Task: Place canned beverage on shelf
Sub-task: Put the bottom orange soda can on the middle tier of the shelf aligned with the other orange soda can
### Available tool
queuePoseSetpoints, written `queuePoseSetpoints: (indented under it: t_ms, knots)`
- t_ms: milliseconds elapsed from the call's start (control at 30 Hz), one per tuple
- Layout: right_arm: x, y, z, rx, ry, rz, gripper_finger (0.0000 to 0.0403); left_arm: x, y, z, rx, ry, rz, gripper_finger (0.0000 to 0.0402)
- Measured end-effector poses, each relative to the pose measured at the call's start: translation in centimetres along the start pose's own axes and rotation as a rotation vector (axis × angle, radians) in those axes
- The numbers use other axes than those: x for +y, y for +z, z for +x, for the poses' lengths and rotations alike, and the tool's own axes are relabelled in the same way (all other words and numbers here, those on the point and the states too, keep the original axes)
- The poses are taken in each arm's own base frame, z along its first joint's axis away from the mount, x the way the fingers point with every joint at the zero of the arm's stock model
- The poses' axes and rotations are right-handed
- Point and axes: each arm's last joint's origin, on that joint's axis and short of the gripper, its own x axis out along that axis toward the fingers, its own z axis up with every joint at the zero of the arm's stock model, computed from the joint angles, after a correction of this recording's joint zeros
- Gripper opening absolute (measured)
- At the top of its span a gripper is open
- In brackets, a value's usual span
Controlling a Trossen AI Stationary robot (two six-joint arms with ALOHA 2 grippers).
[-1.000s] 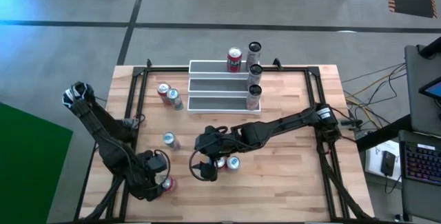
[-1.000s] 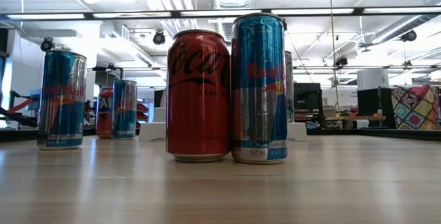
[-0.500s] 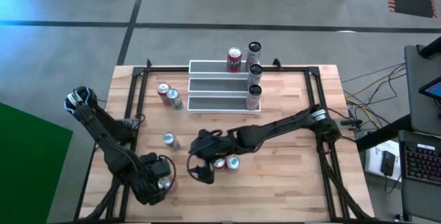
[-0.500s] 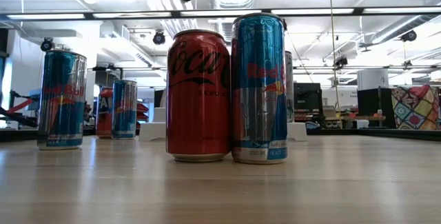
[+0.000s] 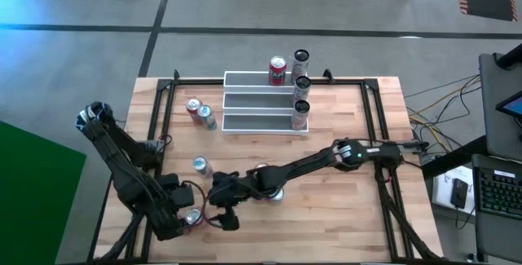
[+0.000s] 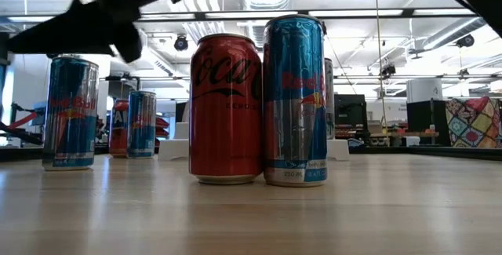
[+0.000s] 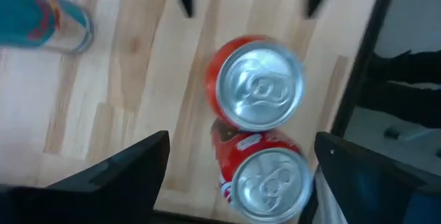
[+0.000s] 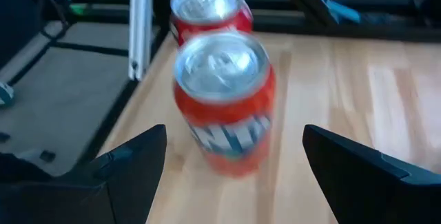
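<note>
Shelf point(image 5: 265, 102) at top centre has four cans so far, about six left on the table point(image 5: 342, 208). Both grippers, left point(image 5: 192, 216) and right point(image 5: 224, 216), hang lower left, fingers wide open, holding nothing, around two red cans point(image 7: 260, 93).

low view: arms blurred, cropped at top | shelf point(image 6: 176, 147) mostly hidden behind cans point(image 6: 226, 110)

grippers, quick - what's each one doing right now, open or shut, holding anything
Left gripper: open, fingers either side of two red cans near the table's front-left corner, holding nothing.
Right gripper: open, facing the same cans, holding nothing.
</note>
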Motion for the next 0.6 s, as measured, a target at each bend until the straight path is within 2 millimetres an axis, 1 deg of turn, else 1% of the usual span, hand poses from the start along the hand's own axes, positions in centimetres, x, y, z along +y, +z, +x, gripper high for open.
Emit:
queuePoseSetpoints:
  t_ms: [167,267,500,600]
  knots:
    - [0.7,1.0,1.1,-0.051,0.017,-0.035,0.0329,0.4,-0.3,0.8,0.022,0.027,-0.033,0.0331]
    - [0.7,0.6,1.9,-0.032,0.015,-0.05,0.0329,0.6,-0.4,1.3,0.027,0.044,-0.037,0.0321]
    - [0.4,0.2,2.4,-0.032,0.011,-0.06,0.0329,0.8,-0.6,2.5,0.039,0.091,-0.057,0.0307]
    - [0.2,-0.5,2.9,-0.016,0.008,-0.086,0.0329,0.6,-0.4,2.7,0.024,0.103,-0.058,0.0306]
